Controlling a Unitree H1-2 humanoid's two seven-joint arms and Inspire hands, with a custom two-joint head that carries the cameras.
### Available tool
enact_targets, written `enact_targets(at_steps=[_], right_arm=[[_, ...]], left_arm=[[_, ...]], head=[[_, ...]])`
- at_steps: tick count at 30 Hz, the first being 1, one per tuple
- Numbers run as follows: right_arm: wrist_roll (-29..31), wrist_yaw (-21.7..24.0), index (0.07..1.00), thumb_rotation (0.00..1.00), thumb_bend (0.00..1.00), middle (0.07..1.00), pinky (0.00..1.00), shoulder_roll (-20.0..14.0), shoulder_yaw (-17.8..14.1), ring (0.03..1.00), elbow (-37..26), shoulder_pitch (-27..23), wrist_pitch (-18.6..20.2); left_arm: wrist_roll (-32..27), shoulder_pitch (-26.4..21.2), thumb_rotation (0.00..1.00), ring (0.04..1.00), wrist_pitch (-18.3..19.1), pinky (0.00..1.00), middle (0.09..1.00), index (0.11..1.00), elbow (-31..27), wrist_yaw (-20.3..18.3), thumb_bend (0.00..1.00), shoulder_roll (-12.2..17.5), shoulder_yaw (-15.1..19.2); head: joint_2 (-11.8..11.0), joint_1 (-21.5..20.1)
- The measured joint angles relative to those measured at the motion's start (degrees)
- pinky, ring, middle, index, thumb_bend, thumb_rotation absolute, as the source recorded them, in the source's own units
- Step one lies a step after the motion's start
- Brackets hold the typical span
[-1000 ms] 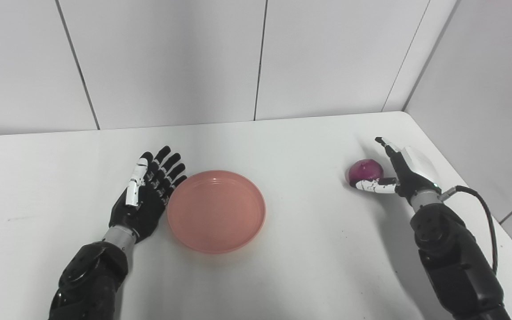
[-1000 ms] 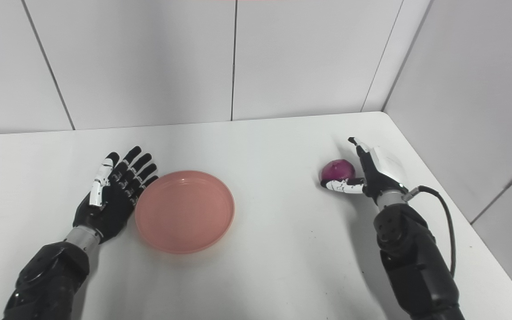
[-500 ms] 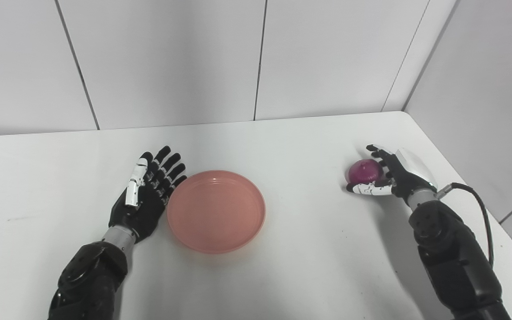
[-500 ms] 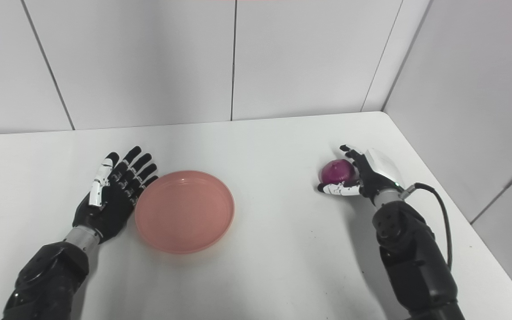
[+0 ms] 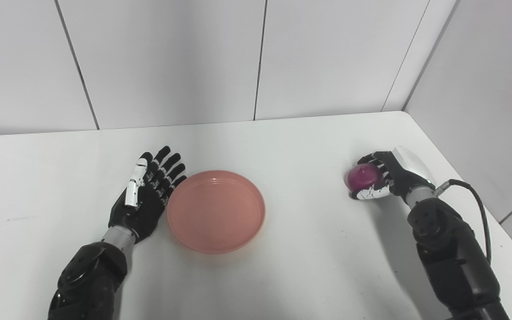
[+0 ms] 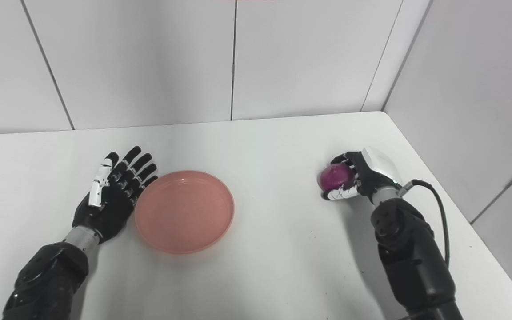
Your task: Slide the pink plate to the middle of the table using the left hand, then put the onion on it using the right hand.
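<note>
A round pink plate (image 5: 215, 210) lies flat on the white table (image 5: 300, 249), a little left of centre. My left hand (image 5: 146, 195) rests open beside the plate's left rim, fingers stretched out and pointing away from me, close to the rim or touching it. Far to the right, the purple onion (image 5: 363, 176) sits in my right hand (image 5: 387, 175), whose fingers curl over its top and thumb wraps under its near side. The far side of the onion is hidden by the fingers. In the right eye view the onion (image 6: 334, 176) shows between the fingers and thumb of that hand (image 6: 358, 178).
Grey wall panels close the table off at the back and on the right. The table's right edge (image 5: 474, 195) runs just past my right arm, and a black cable (image 5: 478, 209) loops off the wrist there.
My right hand's fingers, raised beside the onion a second ago, have curled down over it and closed around it. The left hand and the plate have not moved.
</note>
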Motion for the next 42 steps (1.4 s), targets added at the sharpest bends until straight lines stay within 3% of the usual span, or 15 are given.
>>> enact_targets(at_steps=[1,2,3,5,6,9,17,23,37,42], right_arm=[[0.0,0.0,0.580,0.01,0.84,0.587,0.46,-0.2,0.1,0.537,0.0,-0.1,0.0],[-0.1,0.0,0.519,0.09,0.63,0.575,0.44,-0.3,0.2,0.521,0.0,-0.2,0.0],[-0.2,0.0,0.501,0.11,0.56,0.557,0.40,-0.5,0.2,0.486,0.0,-0.2,0.0],[-0.5,0.0,0.492,0.12,0.53,0.545,0.37,-0.5,0.3,0.463,0.0,-0.3,0.0],[-0.5,0.0,0.493,0.05,0.53,0.502,0.37,-0.5,0.3,0.455,0.0,-0.3,0.0],[-0.5,-0.1,0.493,0.00,0.53,0.478,0.36,-0.6,0.5,0.457,0.1,-0.3,0.0],[-0.7,-0.1,0.497,0.00,0.53,0.470,0.35,-0.7,0.7,0.457,0.1,-0.3,0.0],[-1.8,-0.2,0.488,0.00,0.53,0.490,0.40,-0.5,0.4,0.491,-0.7,-0.3,0.0],[-1.7,-1.5,0.499,0.00,0.53,0.469,0.37,-0.3,0.8,0.452,-9.2,-1.5,0.0],[-2.0,-1.8,0.509,0.00,0.53,0.457,0.36,0.3,2.3,0.437,-12.5,-2.4,0.0]], left_arm=[[0.0,0.0,1.00,0.963,0.0,0.95,0.963,0.956,0.0,0.0,0.39,0.0,0.0],[0.0,0.0,1.00,0.963,0.0,0.95,0.963,0.956,0.0,0.0,0.40,0.0,0.0],[0.0,0.0,1.00,0.964,0.0,0.95,0.964,0.957,0.0,0.0,0.40,0.0,0.0],[0.0,0.0,1.00,0.964,0.0,0.95,0.965,0.957,0.0,0.0,0.39,0.0,0.0],[0.0,0.0,1.00,0.966,0.0,0.96,0.966,0.958,0.0,0.0,0.39,0.0,0.0],[0.0,0.0,1.00,0.969,0.0,0.96,0.968,0.959,0.0,0.0,0.39,0.0,0.0],[0.0,0.0,1.00,0.972,0.0,0.96,0.969,0.958,0.0,0.0,0.40,0.0,0.0],[0.0,0.0,1.00,0.972,0.0,0.96,0.971,0.960,0.0,0.0,0.40,0.0,0.0],[0.0,0.0,1.00,0.968,0.0,0.96,0.969,0.962,0.0,0.0,0.39,-0.2,0.0],[0.0,0.1,1.00,0.973,0.0,0.97,0.972,0.963,0.1,0.0,0.39,-0.3,0.0]], head=[[0.0,0.0],[0.0,0.1],[0.0,0.1],[0.1,0.0],[0.1,0.0],[0.0,0.1],[0.0,0.2],[0.0,0.3],[-0.1,1.0],[-0.4,1.6]])
